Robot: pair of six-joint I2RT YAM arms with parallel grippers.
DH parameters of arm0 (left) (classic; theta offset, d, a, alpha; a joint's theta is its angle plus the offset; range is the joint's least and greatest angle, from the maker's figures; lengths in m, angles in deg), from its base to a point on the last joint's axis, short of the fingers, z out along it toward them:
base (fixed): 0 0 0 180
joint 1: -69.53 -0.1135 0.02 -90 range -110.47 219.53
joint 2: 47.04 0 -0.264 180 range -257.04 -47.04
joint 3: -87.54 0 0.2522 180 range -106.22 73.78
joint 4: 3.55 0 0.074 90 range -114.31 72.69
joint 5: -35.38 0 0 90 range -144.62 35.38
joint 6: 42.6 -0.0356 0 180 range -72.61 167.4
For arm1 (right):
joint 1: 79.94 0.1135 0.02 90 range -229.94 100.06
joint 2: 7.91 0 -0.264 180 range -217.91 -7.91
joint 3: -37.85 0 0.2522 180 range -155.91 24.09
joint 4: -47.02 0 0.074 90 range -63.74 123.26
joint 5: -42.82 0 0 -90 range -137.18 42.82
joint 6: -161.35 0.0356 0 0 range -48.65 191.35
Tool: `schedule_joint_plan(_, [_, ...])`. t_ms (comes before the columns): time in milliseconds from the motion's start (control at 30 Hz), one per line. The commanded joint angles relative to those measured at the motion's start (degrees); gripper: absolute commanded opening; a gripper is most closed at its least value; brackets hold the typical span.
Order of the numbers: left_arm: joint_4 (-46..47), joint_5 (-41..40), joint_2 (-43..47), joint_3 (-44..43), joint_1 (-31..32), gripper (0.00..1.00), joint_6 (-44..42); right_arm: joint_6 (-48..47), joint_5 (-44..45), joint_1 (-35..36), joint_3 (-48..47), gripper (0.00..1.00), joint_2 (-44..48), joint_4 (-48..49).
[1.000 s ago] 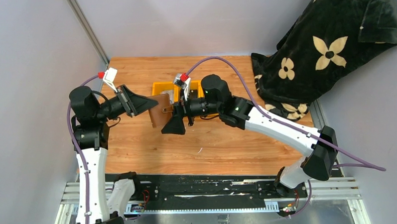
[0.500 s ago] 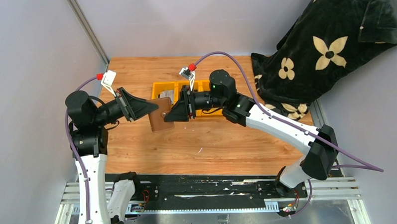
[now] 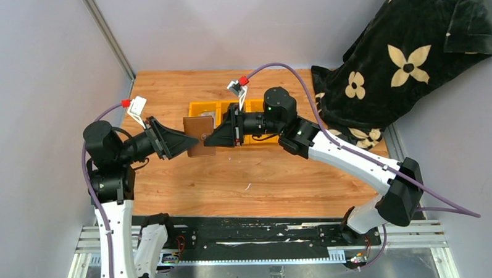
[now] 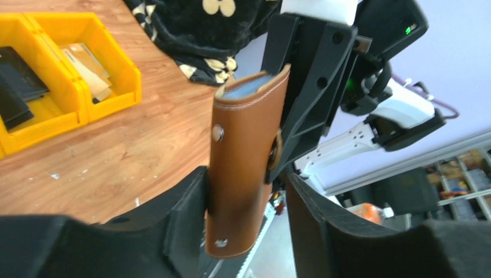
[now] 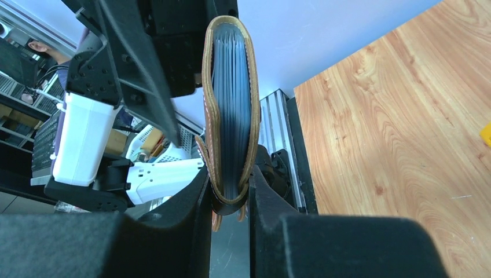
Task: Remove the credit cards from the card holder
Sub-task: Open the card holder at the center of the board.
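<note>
Folded brown leather card holder [image 4: 246,156], stitched rim, grey layers inside, aloft over wood-grain surface [image 3: 263,181] left of centre. My right fingers [image 5: 191,231] clenched on its flat faces; my left fingers [image 4: 179,220] spread, straddling it.

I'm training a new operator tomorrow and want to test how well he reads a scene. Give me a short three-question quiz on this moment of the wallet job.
1. Is the wallet folded shut or spread open?
2. True or false: the wallet lies flat on the table.
3. What colour are the bins on the table? A. yellow B. blue C. red

Key
1. Folded shut.
2. False. It is up in the air between the left hand and the right hand.
3. A.
</note>
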Motion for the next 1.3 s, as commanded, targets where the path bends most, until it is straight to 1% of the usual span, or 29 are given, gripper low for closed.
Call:
schedule_joint_plan(0, [-1.5,1.6,2.3,1.6,0.0,0.46,0.1,0.0,2.5,-0.5,0.5,0.03,2.7,4.6])
schedule_joint_plan(100, [-0.9,1.3,2.5,2.2,0.0,0.33,0.6,0.7,2.7,-0.4,0.2,0.03,2.3,4.8])
schedule_joint_plan(200, [-0.7,0.8,2.2,2.4,0.0,0.25,0.8,1.5,3.8,-0.2,0.5,0.03,1.9,5.5])
schedule_joint_plan(267, [-0.6,0.8,1.8,2.6,0.0,0.24,0.9,1.9,4.6,0.1,0.3,0.04,1.4,6.2])
schedule_joint_plan(367, [-0.6,0.8,1.9,3.1,0.0,0.25,1.1,1.0,7.6,1.0,-0.8,0.11,0.8,4.9])
schedule_joint_plan(400, [-0.6,0.6,2.2,3.2,0.0,0.23,0.7,0.0,9.6,1.4,-1.4,0.14,0.7,3.4])
schedule_joint_plan(433, [-0.7,0.0,2.6,3.2,0.0,0.20,0.0,-1.2,12.6,2.0,-2.2,0.20,0.5,-0.2])
schedule_joint_plan(467, [-1.3,-1.2,2.9,2.8,0.0,0.17,-1.1,-2.8,16.1,2.7,-3.8,0.29,0.2,-4.1])
schedule_joint_plan(533, [-5.0,-5.4,3.0,1.1,0.0,0.09,-6.1,-5.5,25.4,4.0,-7.4,0.44,-0.5,-13.2])
schedule_joint_plan(567, [-7.7,-8.5,3.0,-0.1,0.0,0.05,-10.5,-7.1,30.2,5.1,-9.6,0.52,-0.7,-17.7])
schedule_joint_plan(600, [-9.1,-11.2,3.0,-0.9,0.0,0.02,-12.9,-8.0,35.6,5.8,-10.9,0.59,-0.6,-20.9])
schedule_joint_plan(633, [-10.4,-14.0,3.0,-1.4,0.0,0.00,-14.6,-9.6,41.3,7.6,-11.8,0.64,-0.5,-23.3])
schedule_joint_plan(700, [-11.1,-16.7,2.9,-1.6,0.0,0.00,-16.3,-12.2,49.7,9.8,-13.2,0.70,-0.6,-25.8])
schedule_joint_plan(767, [-11.1,-17.6,2.4,-1.4,0.0,0.00,-16.5,-13.8,56.6,12.5,-15.2,0.70,-1.4,-28.1])
schedule_joint_plan(933, [-11.1,-18.1,2.2,-1.3,0.0,0.00,-16.5,-14.7,62.8,15.5,-21.5,0.65,-5.8,-33.0])
schedule_joint_plan(1000, [-11.1,-19.2,2.6,-1.3,0.0,0.00,-16.5,-15.3,64.6,17.1,-23.4,0.63,-7.3,-33.6])
schedule_joint_plan(1100, [-11.1,-20.5,3.1,-1.1,0.0,0.00,-16.9,-16.7,65.7,19.3,-25.0,0.62,-9.0,-32.7])
schedule_joint_plan(1267, [-11.1,-20.1,3.0,-1.3,0.0,0.00,-17.0,-16.0,65.7,20.2,-29.4,0.60,-12.7,-35.0])
